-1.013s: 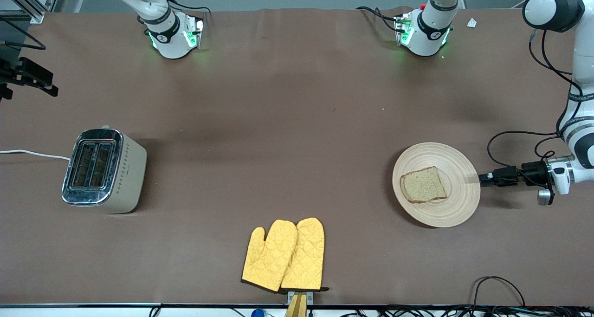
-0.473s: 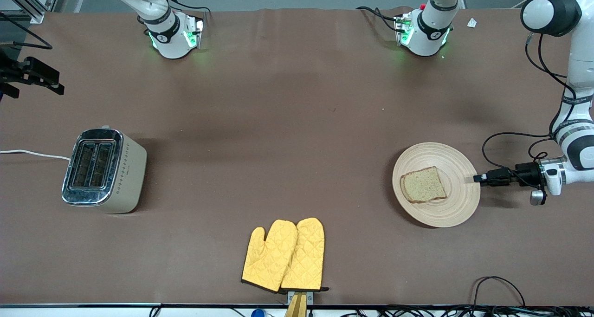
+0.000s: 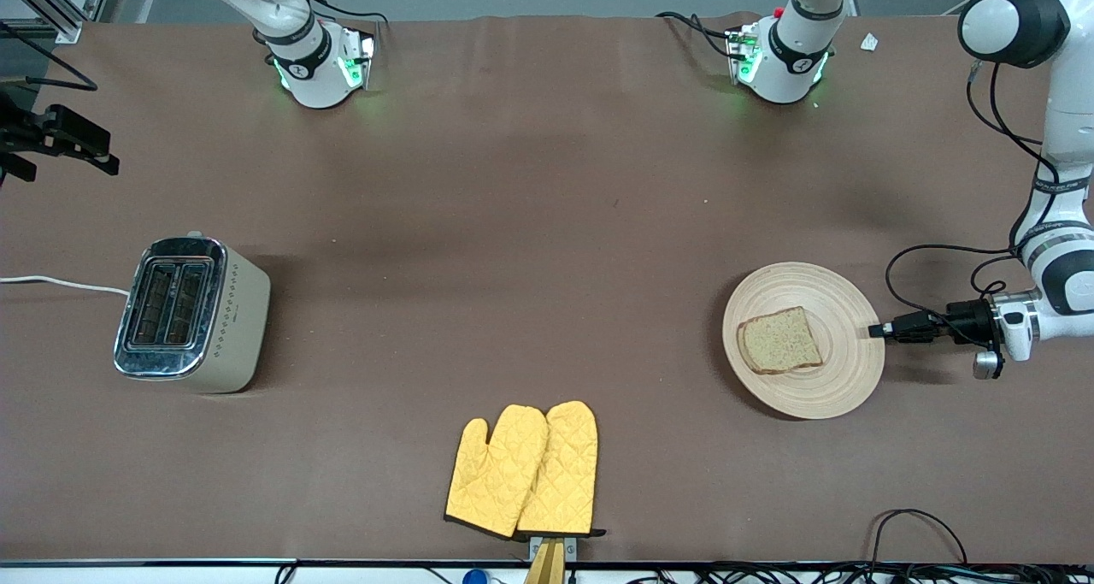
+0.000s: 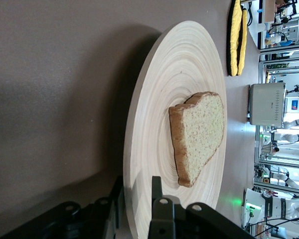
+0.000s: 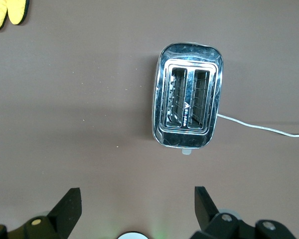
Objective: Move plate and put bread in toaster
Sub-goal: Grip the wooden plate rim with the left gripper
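The light-wood plate (image 3: 812, 387) lies toward the left arm's end of the table with the bread (image 3: 779, 340) flat on it. My left gripper (image 3: 873, 331) is low at the plate's rim. In the left wrist view the left gripper (image 4: 137, 184) is closing, with one finger over the plate (image 4: 179, 64) and one outside its edge, a gap showing; the bread (image 4: 199, 134) lies just ahead. The toaster (image 3: 192, 315) stands toward the right arm's end, both slots empty. My right gripper (image 5: 137, 204) is open and empty, up in the air beside the toaster (image 5: 188, 97).
A pair of yellow oven mitts (image 3: 523, 468) lies near the table's front edge, nearer the front camera than the plate and toaster. The toaster's white cord (image 3: 60, 283) runs off the right arm's end of the table. Cables hang by the left arm (image 3: 940, 259).
My left gripper has slid toward the plate until its fingers straddle the rim. The right gripper has shifted slightly. Plate, bread and toaster have not moved.
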You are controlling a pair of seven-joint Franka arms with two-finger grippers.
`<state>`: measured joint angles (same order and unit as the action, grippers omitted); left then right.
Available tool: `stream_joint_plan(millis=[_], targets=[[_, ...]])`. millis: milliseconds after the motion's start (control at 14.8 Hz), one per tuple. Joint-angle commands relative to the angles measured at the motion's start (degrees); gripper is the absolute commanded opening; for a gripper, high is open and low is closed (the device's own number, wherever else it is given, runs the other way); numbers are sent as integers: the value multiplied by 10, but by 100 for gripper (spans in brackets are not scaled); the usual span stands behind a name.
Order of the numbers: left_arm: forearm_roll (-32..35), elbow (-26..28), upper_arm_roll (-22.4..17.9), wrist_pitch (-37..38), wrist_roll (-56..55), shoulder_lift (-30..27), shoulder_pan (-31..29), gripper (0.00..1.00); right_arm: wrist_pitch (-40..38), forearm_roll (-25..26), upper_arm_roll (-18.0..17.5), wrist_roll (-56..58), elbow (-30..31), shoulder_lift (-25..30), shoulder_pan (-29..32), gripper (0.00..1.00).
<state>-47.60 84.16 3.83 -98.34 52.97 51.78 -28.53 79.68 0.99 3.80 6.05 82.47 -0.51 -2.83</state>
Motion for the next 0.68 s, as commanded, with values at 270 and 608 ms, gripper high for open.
stream_joint_plan(millis=[270, 608], targets=[[-7, -7, 0, 3, 10, 5, 1, 11, 1, 10, 11, 4, 10, 12, -2, 100], [-8, -9, 2, 3, 4, 2, 1, 0, 1, 0, 18, 5, -19, 8, 33, 100]])
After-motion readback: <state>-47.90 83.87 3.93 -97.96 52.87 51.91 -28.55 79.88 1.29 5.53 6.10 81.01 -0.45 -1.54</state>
